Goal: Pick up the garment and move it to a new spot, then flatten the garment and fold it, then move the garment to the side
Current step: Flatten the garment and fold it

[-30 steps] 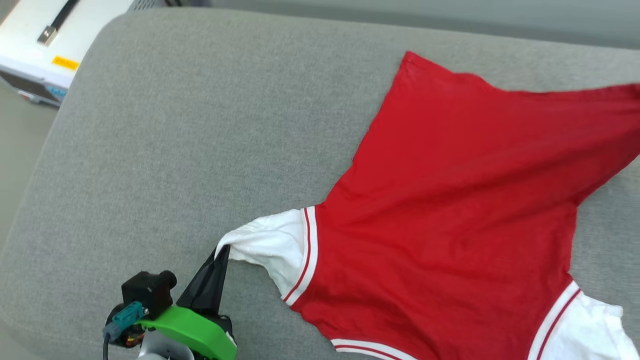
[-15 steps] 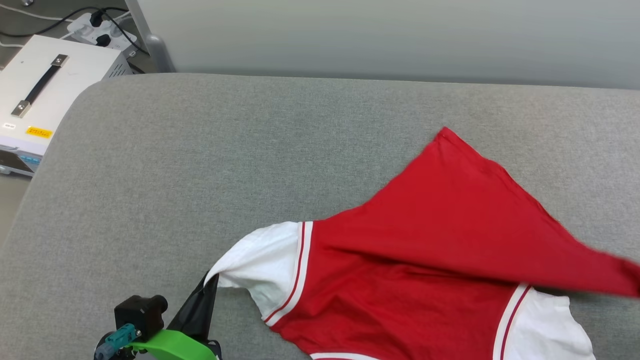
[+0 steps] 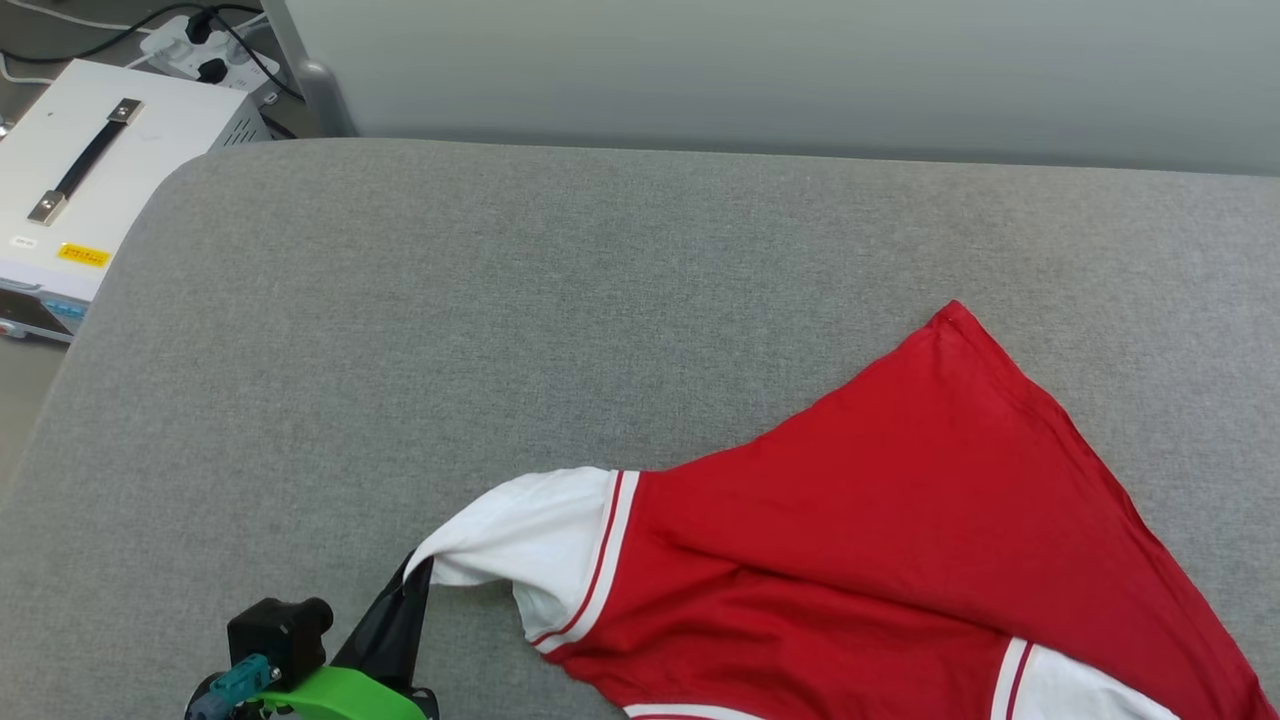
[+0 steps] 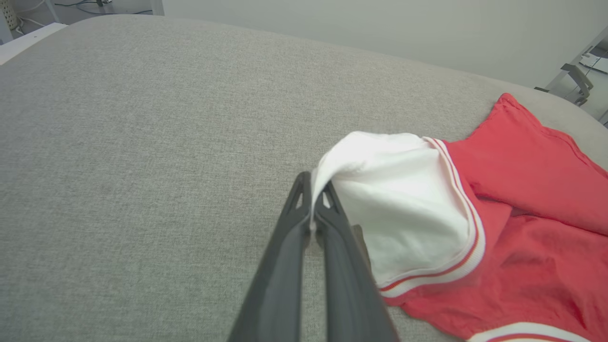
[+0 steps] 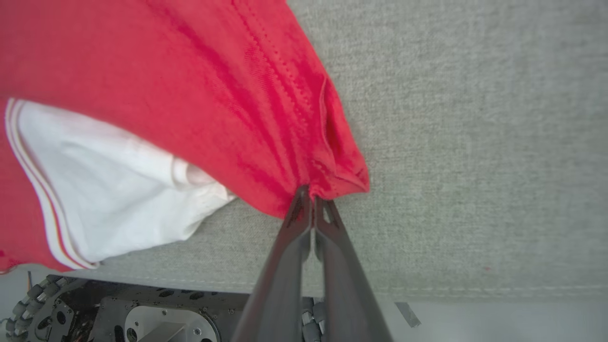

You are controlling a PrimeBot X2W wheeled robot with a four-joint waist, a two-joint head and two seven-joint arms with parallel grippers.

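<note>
**Both pincers clamped on the jersey: one on a sleeve, one on a red corner**

On my head camera the garment (image 3: pixel 850 530) lies on the grey cushion (image 3: pixel 500 300) at about 4 to 5 o'clock. Its plain red side is up, with no printing that I can see. Its far corner peaks toward 2 o'clock, and a red fold runs diagonally across the body to the 4 o'clock edge.

The left pincer (image 3: pixel 425 562) sits at 7 o'clock, fingers pressed together on the edge of a white sleeve (image 3: pixel 530 530), which is raised off the cushion at the pinch. My left wrist camera shows the cloth caught right at the tips, with the striped trim beyond at 3 o'clock.

On the right wrist camera the right pincer (image 5: pixel 311 191) is closed on a bunched red hem corner. The red cloth fans away toward 11 o'clock, and the other white sleeve (image 5: pixel 118 190) lies beneath it at 9 o'clock. Part of the robot's base (image 5: pixel 142 318) shows past the cushion edge at 7 o'clock.

In the head view, a white box (image 3: pixel 90 170) with a black handle stands off the cushion at 10 o'clock, with a power strip (image 3: pixel 195 50) behind it.
</note>
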